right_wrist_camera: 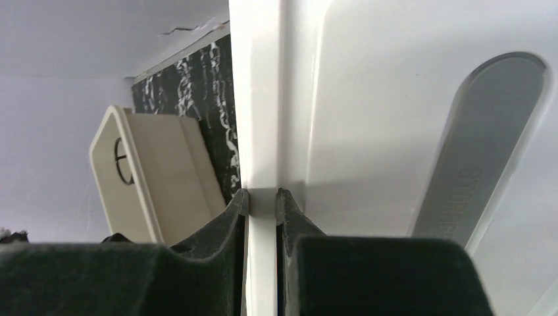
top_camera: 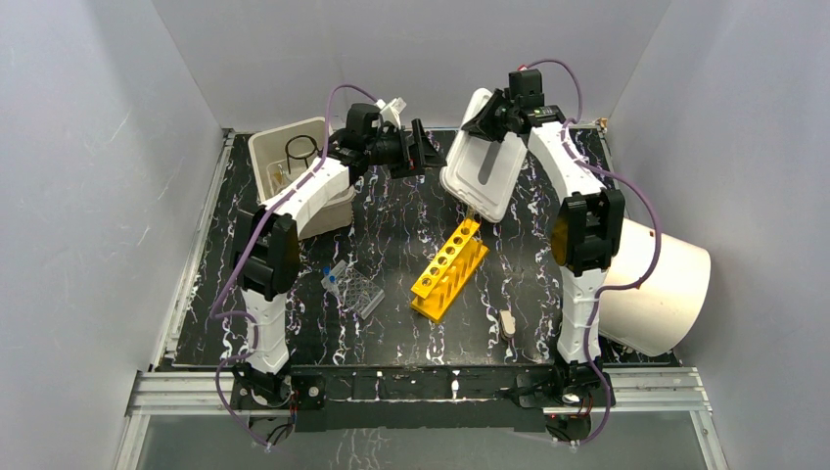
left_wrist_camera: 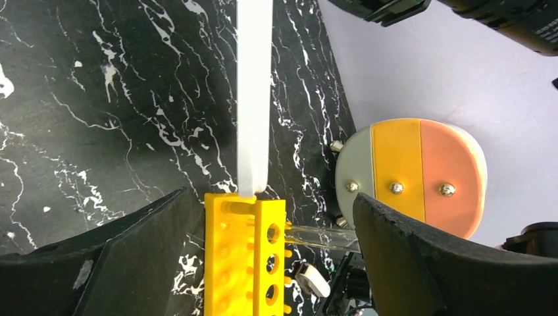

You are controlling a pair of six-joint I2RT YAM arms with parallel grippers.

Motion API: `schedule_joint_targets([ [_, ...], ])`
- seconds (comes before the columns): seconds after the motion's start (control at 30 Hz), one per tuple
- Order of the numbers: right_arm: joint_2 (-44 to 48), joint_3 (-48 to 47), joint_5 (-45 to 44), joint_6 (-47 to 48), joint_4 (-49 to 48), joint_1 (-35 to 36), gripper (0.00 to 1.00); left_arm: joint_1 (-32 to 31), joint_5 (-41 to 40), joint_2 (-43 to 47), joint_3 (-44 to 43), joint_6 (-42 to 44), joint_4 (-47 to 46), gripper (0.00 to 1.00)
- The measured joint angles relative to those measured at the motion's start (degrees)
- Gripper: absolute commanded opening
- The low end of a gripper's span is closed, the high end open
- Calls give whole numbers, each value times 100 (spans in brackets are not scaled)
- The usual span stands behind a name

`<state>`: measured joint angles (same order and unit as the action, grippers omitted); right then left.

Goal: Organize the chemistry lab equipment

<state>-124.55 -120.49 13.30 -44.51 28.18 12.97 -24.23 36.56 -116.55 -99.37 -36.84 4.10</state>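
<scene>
My right gripper [top_camera: 486,120] is shut on the rim of the white slotted lid [top_camera: 483,166], holding it tilted above the table's back middle; its pads pinch the rim [right_wrist_camera: 261,197]. My left gripper [top_camera: 431,152] hangs open beside the lid's left edge, empty. In the left wrist view the lid's edge [left_wrist_camera: 253,99] runs down to the yellow tube rack [left_wrist_camera: 243,257], which shows between the open fingers [left_wrist_camera: 270,197]. A clear glass tube [left_wrist_camera: 316,237] sticks out of the rack's end hole. The rack [top_camera: 448,267] lies mid-table. A clear ridged tray [top_camera: 364,294] and a blue-capped piece [top_camera: 334,278] lie left of it.
The beige bin [top_camera: 256,157] stands uncovered at the back left with a black wire loop [top_camera: 301,149] inside. A big white cylinder [top_camera: 661,284] lies off the table's right edge, its orange face [left_wrist_camera: 414,174] showing. A small white piece [top_camera: 508,321] lies near the right arm's base.
</scene>
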Motion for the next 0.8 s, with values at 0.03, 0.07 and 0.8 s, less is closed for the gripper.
schedule_joint_targets([
  [0.03,0,13,50,-22,-57,28,5,-15,15,0,4,-37,-68,90],
  [0.07,0,28,109,-44,-129,59,5,-24,22,0,15,-76,-129,90],
  [0.8,-33,28,745,-442,-632,551,7,-55,-339,-9,138,-57,382,17],
])
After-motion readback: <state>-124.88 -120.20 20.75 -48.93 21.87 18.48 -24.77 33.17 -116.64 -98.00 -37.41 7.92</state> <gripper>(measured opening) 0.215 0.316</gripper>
